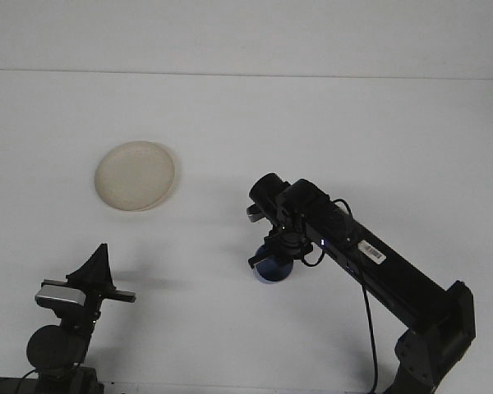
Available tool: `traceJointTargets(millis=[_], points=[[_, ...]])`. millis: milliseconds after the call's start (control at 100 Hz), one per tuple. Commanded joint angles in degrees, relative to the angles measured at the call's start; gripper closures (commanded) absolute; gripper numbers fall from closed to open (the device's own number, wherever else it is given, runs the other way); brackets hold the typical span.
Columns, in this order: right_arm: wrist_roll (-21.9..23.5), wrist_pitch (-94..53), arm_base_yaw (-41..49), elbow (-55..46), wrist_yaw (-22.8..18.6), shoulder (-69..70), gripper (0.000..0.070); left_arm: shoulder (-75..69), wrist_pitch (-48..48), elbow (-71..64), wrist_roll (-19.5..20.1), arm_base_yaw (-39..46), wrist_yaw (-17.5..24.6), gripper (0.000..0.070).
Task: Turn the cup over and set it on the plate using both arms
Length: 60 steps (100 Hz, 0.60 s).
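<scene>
- Nearest to us, at the lower left, the left gripper sits low over the table. Its dark fingers come together in one point aimed up and away from us, with no gap that we can see and nothing between them.
- A grey block on that wrist lies just left of the point, and a thin dark rod sticks out to the right.
- At the lower right the right arm rises from its base and reaches left and farther away across the table, a cable hanging beside it.
- The right gripper points down at the middle of the table and is clamped on the cup.
- The cup is blue, and only its lower part shows below the black fingers. It is down at the table surface; we cannot tell whether it touches, nor which way its mouth faces.
- Farther back and to the left lies the plate, pale, round and bare, well apart from the cup and from both grippers.
- The plate is nearly straight beyond the left gripper.
- The white table runs to a far edge against a pale wall.
</scene>
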Motion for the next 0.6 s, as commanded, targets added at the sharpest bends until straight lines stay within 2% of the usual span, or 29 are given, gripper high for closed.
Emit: traceJointTargets(millis=[0, 480, 530, 590], points=[[-1.0, 0.4, 0.6, 1.4, -0.2, 1.9, 0.0700, -0.1, 0.7, -1.0, -0.1, 0.0, -0.1, 0.0688], [-1.6, 1.9, 0.8, 1.4, -1.5, 3.5, 0.0699, -0.1, 0.7, -1.0, -0.1, 0.0, -0.1, 0.0688], [-1.6, 1.9, 0.8, 1.4, -1.5, 3.5, 0.0674, -0.1, 0.7, -1.0, -0.1, 0.0, -0.2, 0.0688], [-1.6, 1.9, 0.8, 1.4, -1.6, 3.5, 0.0599, -0.1, 0.7, -1.0, -0.1, 0.0, -0.2, 0.0688]])
